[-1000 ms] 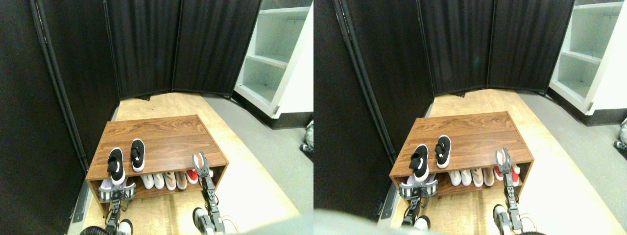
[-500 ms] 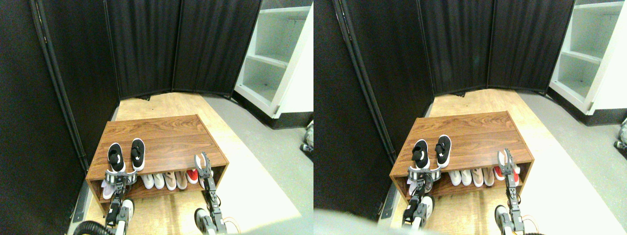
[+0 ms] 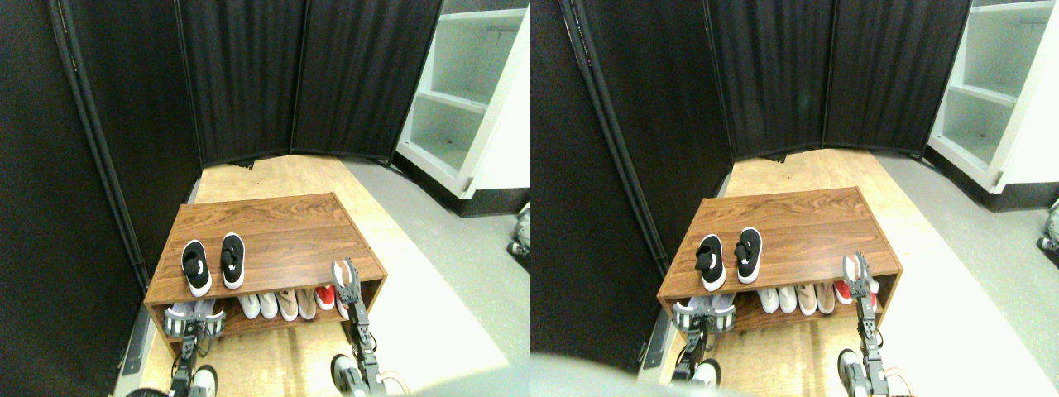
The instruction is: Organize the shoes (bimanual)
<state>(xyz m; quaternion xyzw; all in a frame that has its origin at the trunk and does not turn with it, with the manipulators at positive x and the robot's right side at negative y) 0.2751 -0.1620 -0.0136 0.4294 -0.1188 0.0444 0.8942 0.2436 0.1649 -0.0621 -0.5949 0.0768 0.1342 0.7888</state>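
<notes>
The shoes are two small black slip-ons with white soles, lying side by side, toes pointing away, on the left front of the wooden shoe rack's top (image 3: 285,227). The left shoe (image 3: 196,267) sits slightly nearer the front edge than the right shoe (image 3: 232,260). My left gripper (image 3: 194,321) hangs open and empty below the rack's front edge, under the left shoe and apart from it. My right gripper (image 3: 345,278) stands open and empty at the rack's front right corner, well away from both shoes.
The rack's lower shelf holds white and beige shoes (image 3: 277,304) and a red shoe (image 3: 325,296). Black curtain panels (image 3: 248,83) close off the left and back. A white shelf unit (image 3: 463,107) stands at the back right, on grey floor.
My left gripper rose to the left shoe's heel, then dropped below the rack's edge. That shoe, which overhung the front edge, now lies fully on top beside its mate. The right gripper barely moved.
</notes>
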